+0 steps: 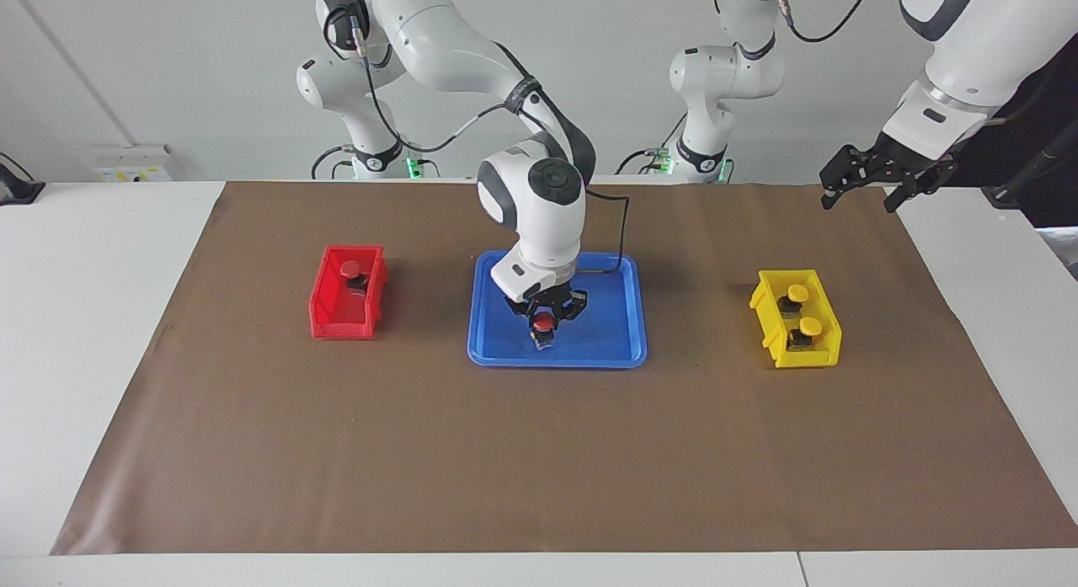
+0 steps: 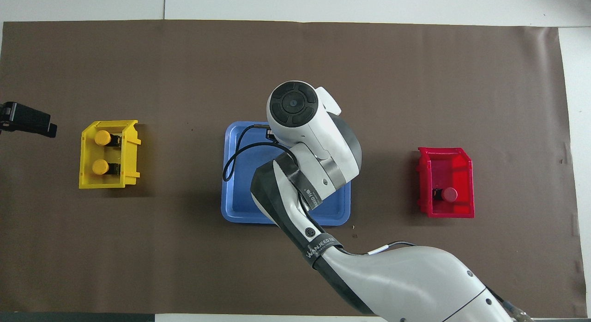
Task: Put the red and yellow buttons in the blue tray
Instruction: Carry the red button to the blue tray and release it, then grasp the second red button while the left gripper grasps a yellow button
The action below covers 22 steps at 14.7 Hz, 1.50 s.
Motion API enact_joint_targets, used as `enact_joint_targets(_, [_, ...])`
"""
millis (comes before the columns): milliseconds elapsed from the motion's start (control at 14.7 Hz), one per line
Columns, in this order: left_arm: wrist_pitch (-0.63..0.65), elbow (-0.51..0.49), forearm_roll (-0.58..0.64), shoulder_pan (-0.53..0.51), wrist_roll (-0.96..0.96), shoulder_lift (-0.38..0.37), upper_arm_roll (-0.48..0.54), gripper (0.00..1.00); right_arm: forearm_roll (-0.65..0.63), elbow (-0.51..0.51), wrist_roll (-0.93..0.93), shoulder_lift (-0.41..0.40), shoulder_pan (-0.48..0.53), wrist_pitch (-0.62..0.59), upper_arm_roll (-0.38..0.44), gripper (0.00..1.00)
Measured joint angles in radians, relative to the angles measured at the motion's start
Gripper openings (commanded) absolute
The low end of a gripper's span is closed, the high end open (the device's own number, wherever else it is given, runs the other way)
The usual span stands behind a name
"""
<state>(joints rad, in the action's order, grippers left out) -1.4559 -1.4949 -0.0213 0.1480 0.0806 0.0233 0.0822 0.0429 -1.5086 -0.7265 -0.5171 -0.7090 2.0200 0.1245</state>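
Observation:
My right gripper (image 1: pixel 546 326) is shut on a red button (image 1: pixel 546 319), held low over the middle of the blue tray (image 1: pixel 625 356); whether the button touches the tray floor I cannot tell. In the overhead view the right arm hides that gripper and most of the blue tray (image 2: pixel 235 207). A second red button (image 1: pixel 349 269) lies in the red bin (image 1: pixel 333 322), and two yellow buttons (image 1: pixel 797 293) (image 1: pixel 809 325) sit in the yellow bin (image 1: pixel 819 355). My left gripper (image 1: pixel 861 198) waits open, raised over the mat's corner at the left arm's end.
The red bin (image 2: pixel 457 165) with its red button (image 2: pixel 449 194) stands toward the right arm's end, the yellow bin (image 2: pixel 131 151) toward the left arm's end. A brown mat (image 1: pixel 539 469) covers the table. The left gripper's tip (image 2: pixel 27 120) shows beside the yellow bin.

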Motion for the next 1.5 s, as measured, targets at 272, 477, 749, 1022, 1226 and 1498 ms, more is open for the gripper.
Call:
enact_joint_targets(272, [0.000,-0.001,0.000,0.000,0.000,0.000,0.000,1.00,0.004,-0.059,-0.012,0.020,-0.005,0.045,-0.015,0.34])
enact_joint_targets(477, [0.000,-0.001,0.000,0.000,0.000,0.000,0.000,1.00,0.004,-0.122,-0.013,0.038,-0.005,0.115,-0.018,0.75])
enact_joint_targets(749, [0.000,-0.001,0.000,0.000,0.000,-0.001,0.000,1.00,0.005,-0.119,-0.013,0.054,-0.005,0.107,-0.017,0.95])
enact_joint_targets(1022, [-0.027,-0.044,0.000,0.001,-0.002,-0.016,-0.001,1.00,0.002,-0.053,0.033,0.114,0.067,-0.059,0.002,0.97])
enact_joint_targets(1226, [-0.281,-0.273,0.001,-0.005,0.008,-0.093,0.001,0.97,0.002,-0.086,0.195,0.238,0.195,-0.171,0.004,0.99])
enact_joint_targets(1498, [-0.479,-0.423,0.006,-0.056,0.081,-0.064,0.005,0.88,0.002,-0.259,0.349,0.408,0.304,-0.208,0.004,0.99])
